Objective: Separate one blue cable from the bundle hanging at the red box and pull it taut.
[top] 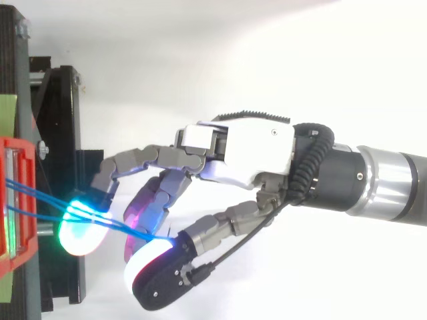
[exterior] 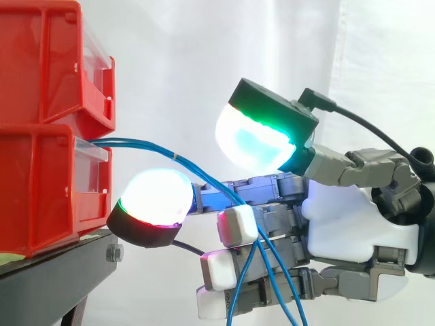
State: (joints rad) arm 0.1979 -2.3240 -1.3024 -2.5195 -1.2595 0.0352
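Thin blue cables (exterior: 136, 142) run rightward from the red plastic bin (exterior: 41, 190) across my open robot hand (exterior: 353, 224) (nothing pinched).

No lettering, number or sign can be read. The red bins (exterior: 41, 170) ahead of the robot hand (exterior: 353, 231) show plain faces; a pale green slip (top: 7, 115) beyond it is too edge-on to tell.

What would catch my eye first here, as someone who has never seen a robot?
The big robot hand on the right, glowing white, green and cyan, is the most striking thing. Next come the thin blue cables, which run from the bright red bins on the left, cross the robot hand and hang down.
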